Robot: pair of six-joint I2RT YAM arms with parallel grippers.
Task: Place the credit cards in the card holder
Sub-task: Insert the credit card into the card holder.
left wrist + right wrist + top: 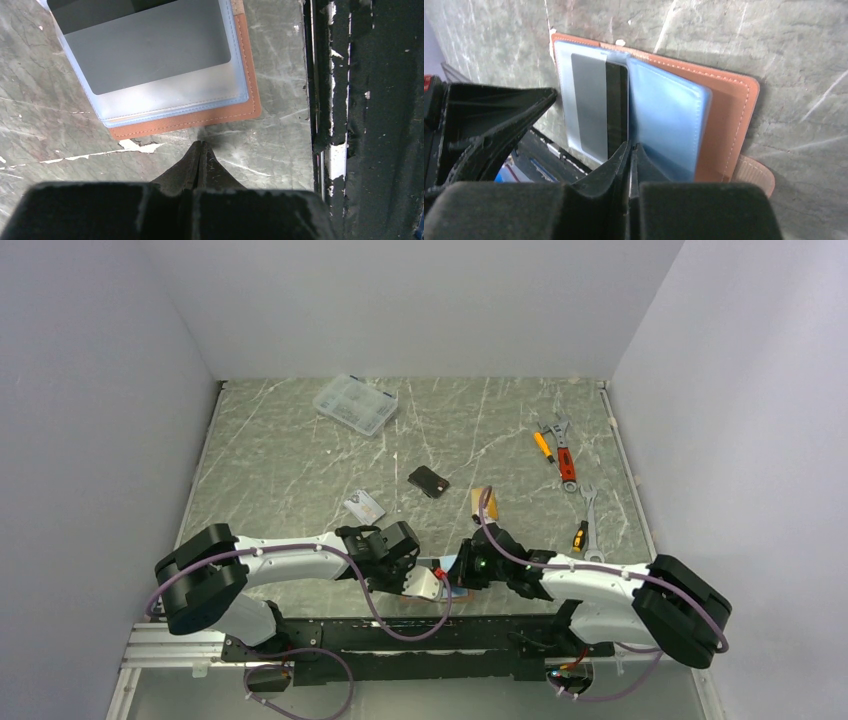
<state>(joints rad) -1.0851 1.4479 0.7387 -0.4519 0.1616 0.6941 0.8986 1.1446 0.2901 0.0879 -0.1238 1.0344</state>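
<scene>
**Brown leather holder: seat the grey card squarely**

The right gripper (629,150), jaws drawn almost together, sits at the open edge of the holder's (729,100) clear sleeve (669,115), against a grey card (591,105). Whether it pinches the card I cannot tell. Push along the sleeve's length, not across it. The left gripper (201,145), closed on nothing, points at the table (50,125) just beside the holder. It should pin the leather against sliding.
</scene>
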